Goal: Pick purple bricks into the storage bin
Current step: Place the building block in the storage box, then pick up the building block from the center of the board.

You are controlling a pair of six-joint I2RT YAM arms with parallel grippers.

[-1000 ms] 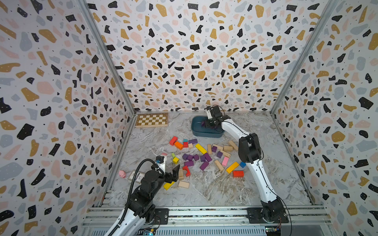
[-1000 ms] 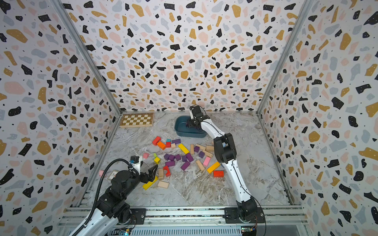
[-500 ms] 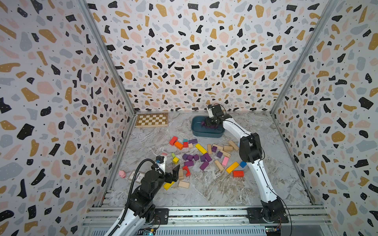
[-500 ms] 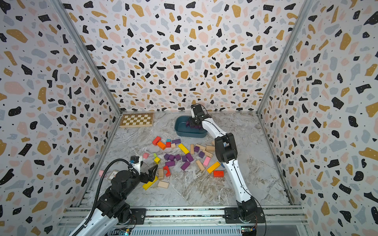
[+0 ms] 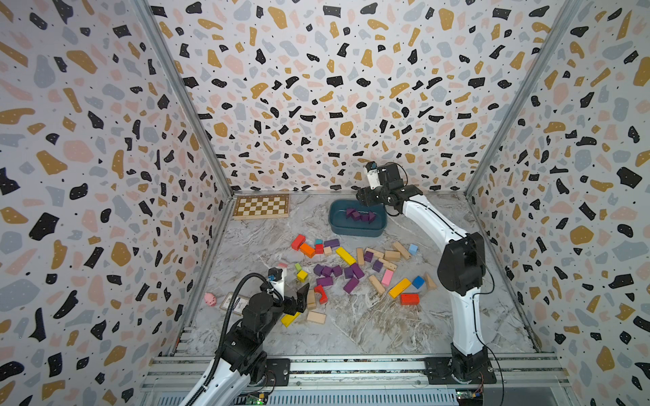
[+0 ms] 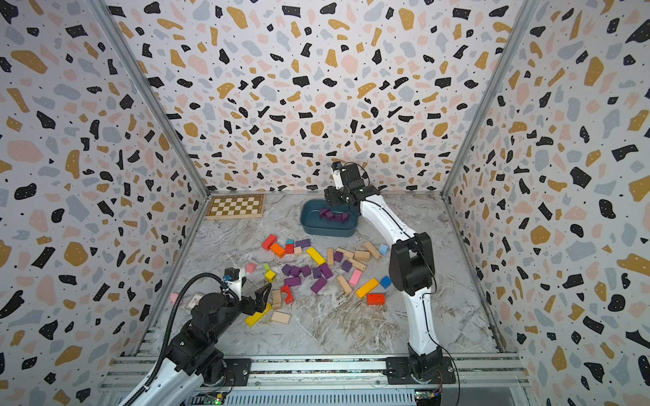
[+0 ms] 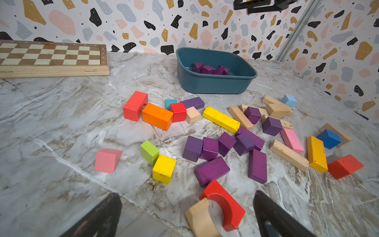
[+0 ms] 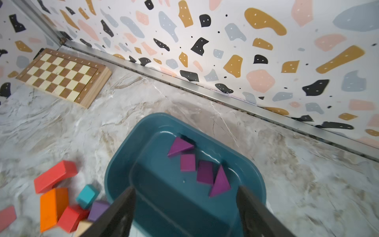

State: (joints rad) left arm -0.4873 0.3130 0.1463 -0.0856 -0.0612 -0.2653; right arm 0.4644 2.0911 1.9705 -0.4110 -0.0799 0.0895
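Marble worktop: mixed block pile just in front of storage bin.
Storage bin: teal tub, four purple bricks inside.
Right gripper: above bin's right end, jaws spread wide, nothing held. Drop looks done imo.
Tip: lift straight up clear of rim before swinging to pile, so tub doesn't get clipped.
Left gripper: beyond pile from bin, wide, empty.
Loose purple cluster: mid-pile, tightly packed, so grab edge brick first.
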